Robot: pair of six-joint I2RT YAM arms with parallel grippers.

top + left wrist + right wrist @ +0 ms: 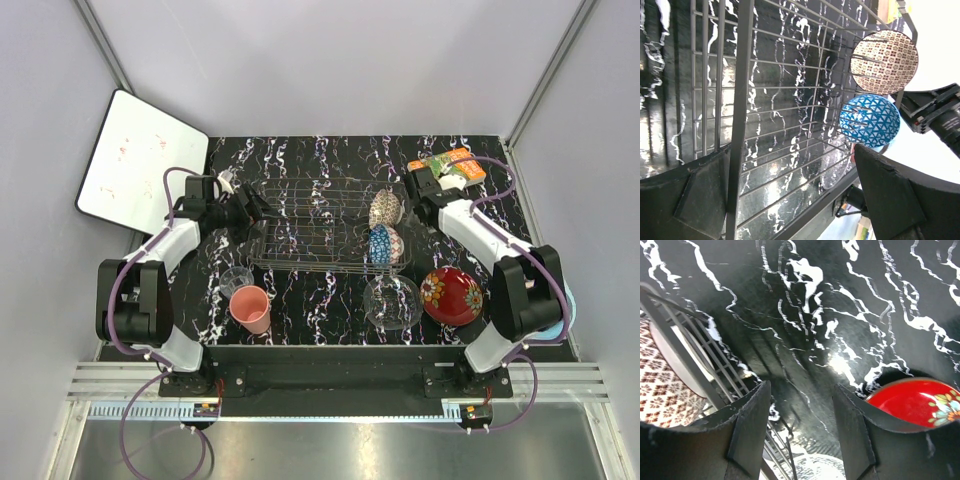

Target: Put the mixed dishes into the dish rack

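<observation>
The dish rack (320, 225) stands mid-table, with the tan-red patterned bowl (385, 209) and the blue patterned bowl (384, 244) on edge at its right end. My left gripper (258, 210) is open at the rack's left end. In the left wrist view an end wire (740, 125) of the rack runs between its jaws, and both bowls (885, 61) (870, 120) show beyond. My right gripper (800, 425) is open and empty just right of the rack, over bare table. In front of the rack lie the clear glass plate (392, 302), red flower-rimmed dish (452, 295), pink cup (251, 309) and small clear glass (237, 280).
A white board (140, 170) leans off the table's far left corner. An orange-green book (450, 165) lies at the far right, behind my right gripper. A light blue round thing (570, 310) peeks out past the right arm at the table's right edge.
</observation>
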